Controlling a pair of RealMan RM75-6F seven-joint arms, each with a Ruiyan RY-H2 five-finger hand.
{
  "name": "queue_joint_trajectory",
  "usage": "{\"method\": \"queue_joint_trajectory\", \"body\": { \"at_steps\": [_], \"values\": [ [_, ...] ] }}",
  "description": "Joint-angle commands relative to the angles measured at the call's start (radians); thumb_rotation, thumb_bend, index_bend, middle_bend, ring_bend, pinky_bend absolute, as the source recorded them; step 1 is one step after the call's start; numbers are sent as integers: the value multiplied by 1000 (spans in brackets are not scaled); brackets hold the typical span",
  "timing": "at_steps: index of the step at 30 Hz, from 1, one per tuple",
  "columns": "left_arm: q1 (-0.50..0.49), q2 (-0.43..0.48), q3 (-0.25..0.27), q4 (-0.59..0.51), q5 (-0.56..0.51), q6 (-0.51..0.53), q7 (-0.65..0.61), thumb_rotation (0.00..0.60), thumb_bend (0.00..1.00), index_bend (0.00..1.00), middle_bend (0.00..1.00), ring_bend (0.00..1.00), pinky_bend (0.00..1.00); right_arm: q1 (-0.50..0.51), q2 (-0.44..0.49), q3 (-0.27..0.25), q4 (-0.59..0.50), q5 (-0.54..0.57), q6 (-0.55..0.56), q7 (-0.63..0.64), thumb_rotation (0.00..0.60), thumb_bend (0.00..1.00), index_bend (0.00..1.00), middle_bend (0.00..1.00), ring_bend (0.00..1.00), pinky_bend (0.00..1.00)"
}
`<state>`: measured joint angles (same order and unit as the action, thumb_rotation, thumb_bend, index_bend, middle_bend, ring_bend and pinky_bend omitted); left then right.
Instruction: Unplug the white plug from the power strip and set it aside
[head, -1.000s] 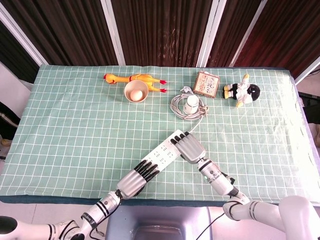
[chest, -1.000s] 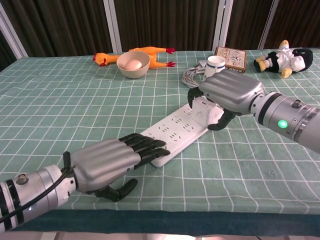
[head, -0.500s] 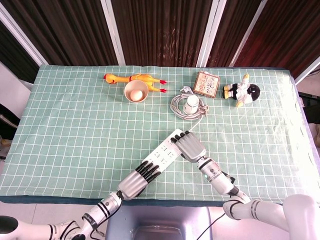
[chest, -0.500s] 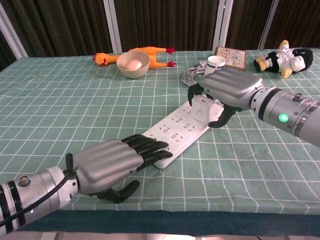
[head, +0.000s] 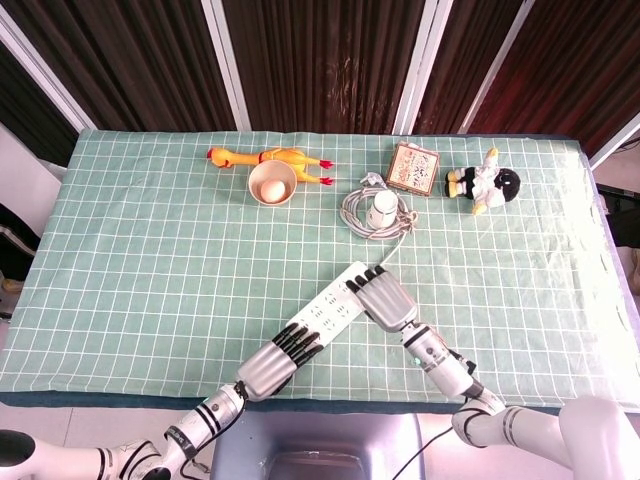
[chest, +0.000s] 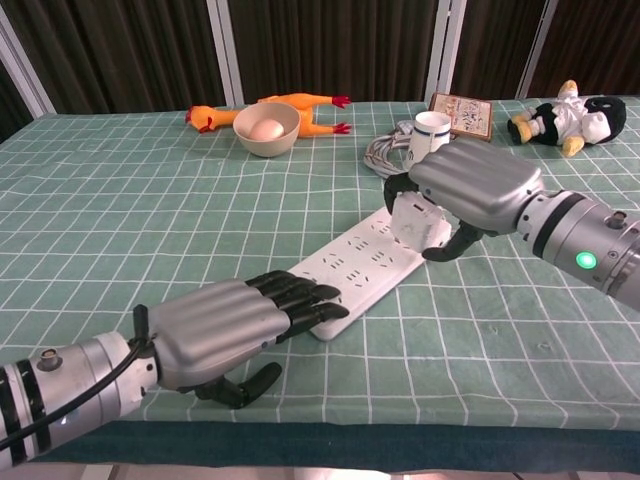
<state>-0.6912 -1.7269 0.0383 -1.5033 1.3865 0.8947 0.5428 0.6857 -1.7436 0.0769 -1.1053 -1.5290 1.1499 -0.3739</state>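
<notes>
A: Nearest the camera, at the lower left of the chest view, what is the left hand (chest: 215, 325) doing?

B: It lies flat, its dark fingertips (chest: 300, 297) pressing on the near end of the long white plastic power strip (chest: 355, 270). It holds nothing; it pins the strip to the green checked tablecloth (chest: 150, 220).

A: And further up, right of centre?

B: The right hand (chest: 468, 188) is curled around the blocky white plug (chest: 415, 222), which sits at the strip's far end. Thumb below, fingers over the top. I cannot tell whether the prongs are out of the socket.

A: So which step?

B: The pull itself, I judge. Next calls for a straight lift away from the strip while the left hand bears down, then carrying the plug to bare cloth.

A: Beyond that?

B: The coiled white cable (head: 360, 212) with a small white cup (head: 381, 210) lies toward the top of the frame; mind its slack.
</notes>
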Motion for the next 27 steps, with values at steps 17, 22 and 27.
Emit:
{"method": "queue_joint_trajectory", "body": {
  "at_steps": [17,22,27],
  "values": [
    [16,139,-44,-131,213,204,-277,600,522,0,0,0,0,-102,285,-43,-205,-96,150,-35,600,431,967,688,538,616],
    [28,174,-61,-110,232,253,-321,600,521,0,0,0,0,-128,339,-91,-184,-97,100,-158,600,431,966,688,538,616],
    [37,178,-57,-54,182,220,-328,600,513,0,0,0,0,-137,302,-120,-99,-73,15,-233,600,430,928,689,527,606]
  ]
}}
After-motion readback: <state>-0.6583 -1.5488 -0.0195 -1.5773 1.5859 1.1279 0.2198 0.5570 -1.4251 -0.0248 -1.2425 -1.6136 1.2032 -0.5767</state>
